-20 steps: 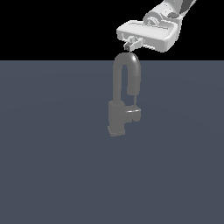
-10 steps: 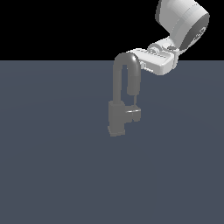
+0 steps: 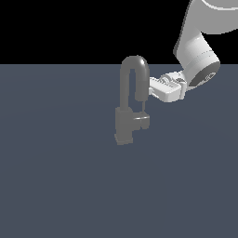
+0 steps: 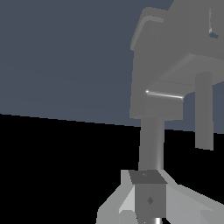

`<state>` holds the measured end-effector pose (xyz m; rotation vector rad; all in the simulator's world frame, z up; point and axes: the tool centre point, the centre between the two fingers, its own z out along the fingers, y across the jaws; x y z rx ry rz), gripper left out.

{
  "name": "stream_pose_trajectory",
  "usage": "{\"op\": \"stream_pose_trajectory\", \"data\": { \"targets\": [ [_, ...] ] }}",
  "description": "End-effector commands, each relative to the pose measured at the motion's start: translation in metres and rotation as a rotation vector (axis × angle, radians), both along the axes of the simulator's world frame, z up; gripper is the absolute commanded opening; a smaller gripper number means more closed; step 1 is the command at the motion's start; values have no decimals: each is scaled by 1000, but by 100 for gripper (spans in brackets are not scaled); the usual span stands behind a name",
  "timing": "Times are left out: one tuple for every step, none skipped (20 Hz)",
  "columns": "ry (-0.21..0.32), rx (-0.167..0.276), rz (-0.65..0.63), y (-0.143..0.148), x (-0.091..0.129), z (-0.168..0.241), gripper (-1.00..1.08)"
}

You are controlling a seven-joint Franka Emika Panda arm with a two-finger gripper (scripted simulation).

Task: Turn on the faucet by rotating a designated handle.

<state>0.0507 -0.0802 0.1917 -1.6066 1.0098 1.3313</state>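
Note:
The grey faucet (image 3: pixel 124 126) stands mid-scene on a flat surface, its arched spout (image 3: pixel 135 67) rising above the blocky base. The handle (image 3: pixel 142 122) juts from the base toward the exterior view's right, and a thin pin (image 3: pixel 145 109) stands up from it. My gripper (image 3: pixel 150 86) reaches in from the right, level with the spout's lower end and just above the pin; the spout partly hides its tips. In the wrist view the fingertips (image 4: pixel 148 192) sit together, in line with the spout's upright pipe. The gripper looks shut on nothing.
The dark blue-grey surface (image 3: pixel 60 186) runs flat all around the faucet. My white arm (image 3: pixel 197 56) comes down from the upper right of the exterior view.
The gripper has come down from above the top of the spout to beside its lower end, and the arm has swung in from the right.

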Motion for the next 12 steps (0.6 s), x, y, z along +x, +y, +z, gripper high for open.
{"op": "stream_pose_trajectory", "data": {
  "targets": [
    [40, 31, -33, -1, 2, -15, -100],
    [55, 41, -45, -1, 3, -21, -100],
    [68, 51, -57, -1, 3, -26, -100],
    [81, 60, -67, -1, 3, -31, -100],
    [92, 69, -77, -1, 3, -36, -100],
    [102, 76, -85, -1, 3, -40, -100],
    [111, 82, -92, -1, 3, -43, -100],
    [119, 87, -99, -1, 3, -46, -100],
    [125, 92, -104, -1, 3, -49, -100],
    [129, 95, -107, -1, 3, -51, -100],
    [132, 97, -110, 0, 3, -52, -100],
    [133, 98, -111, 0, 3, -52, -100]
  ]
}}
